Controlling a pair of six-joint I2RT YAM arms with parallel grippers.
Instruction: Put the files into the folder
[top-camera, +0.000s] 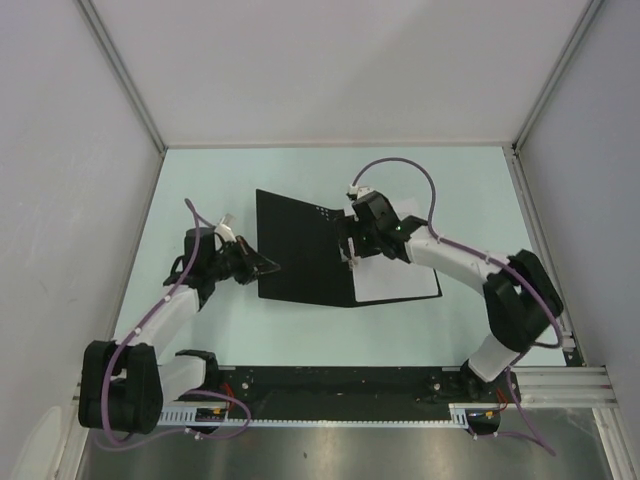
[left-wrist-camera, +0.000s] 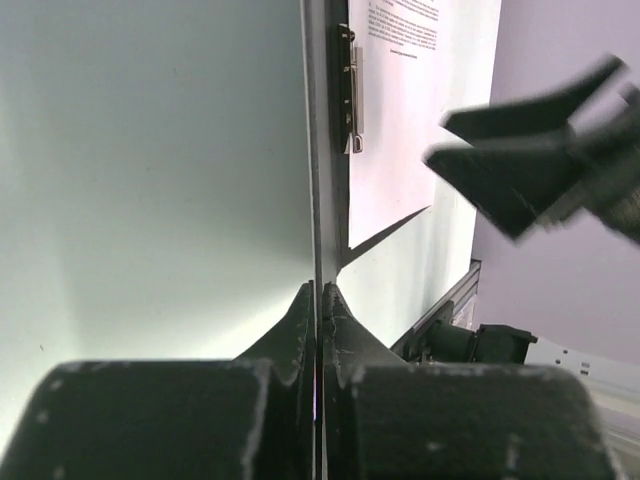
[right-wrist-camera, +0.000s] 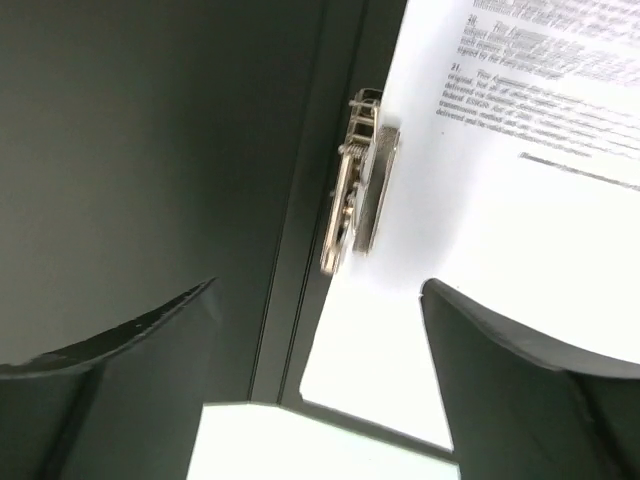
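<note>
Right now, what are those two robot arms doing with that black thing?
The folder lies open. The left claw is shut on the edge of its black cover. The right claw hangs open just above the metal clip, beside the white files lying inside the folder.

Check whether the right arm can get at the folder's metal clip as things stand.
Probably yes. The right tool hangs open just above the clip, with nothing between them; the left tool pinches the edge of the folder cover, off to the side.
</note>
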